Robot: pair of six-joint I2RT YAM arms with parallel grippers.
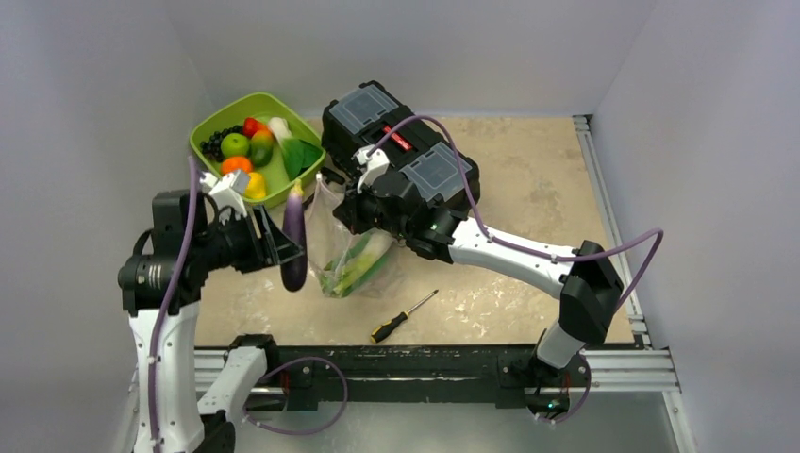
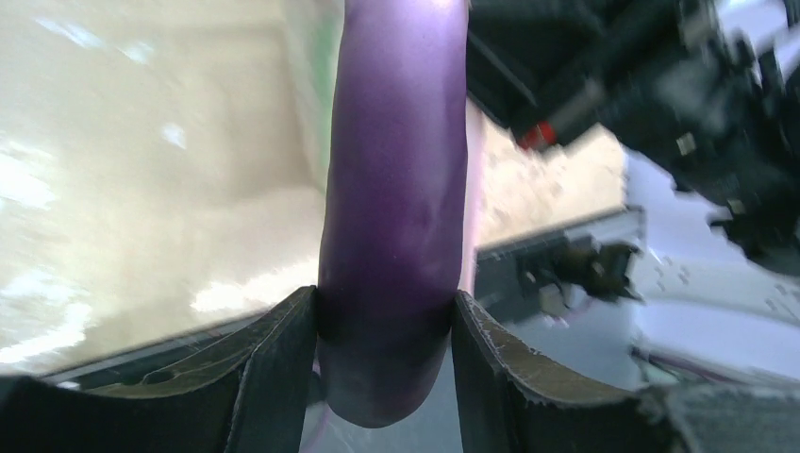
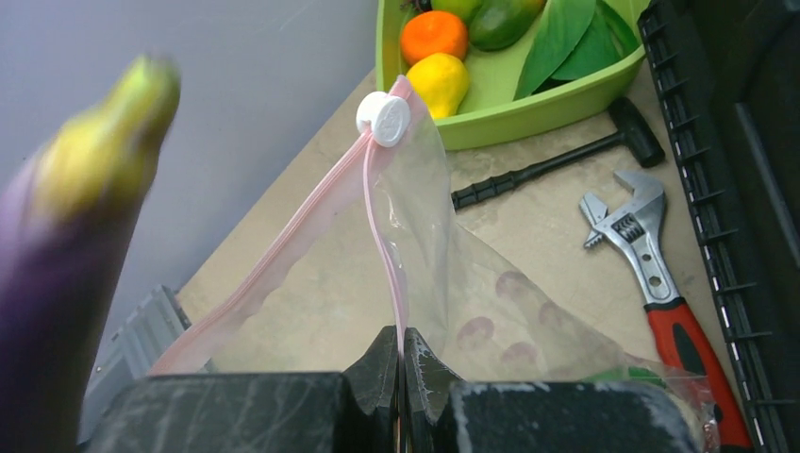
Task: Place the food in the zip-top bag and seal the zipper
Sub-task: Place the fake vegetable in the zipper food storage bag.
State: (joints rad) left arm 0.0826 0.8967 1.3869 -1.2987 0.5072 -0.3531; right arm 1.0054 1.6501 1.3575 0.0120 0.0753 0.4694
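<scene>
1. Top external view, nearest you: a screwdriver (image 1: 404, 315) lies on the table (image 1: 528, 198), at 5 o'clock from the zip-top bag (image 1: 349, 250)
2. Your left gripper (image 2: 382, 302) is clamped on the purple eggplant (image 2: 396, 189), one finger pressing each side of its body. The eggplant hangs upright with its pale green cap on top, just beside the bag at its 9 o'clock
3. The bag's closed end rests on the table with green-white leek stalks (image 1: 358, 262) inside it, and its mouth is lifted toward 12 o'clock
4. Your right gripper (image 3: 401, 344) has its jaws pressed together, pinching the zipper (image 3: 381, 236). The two pink strips spread apart, so the mouth gapes, and they meet at a white slider (image 3: 383, 118) at 12 o'clock from your fingers
5. A hammer (image 3: 557, 165) and an adjustable wrench (image 3: 651, 264) lie on the table at 2 o'clock from those fingers
6. Farthest away, the lime-green tray (image 1: 203, 132) sits at 10 o'clock on the table, holding a green apple (image 1: 235, 144), an orange (image 3: 434, 36) and a yellow pear (image 3: 439, 83). The black toolbox (image 1: 396, 142) stands just beside it at its 3 o'clock
</scene>
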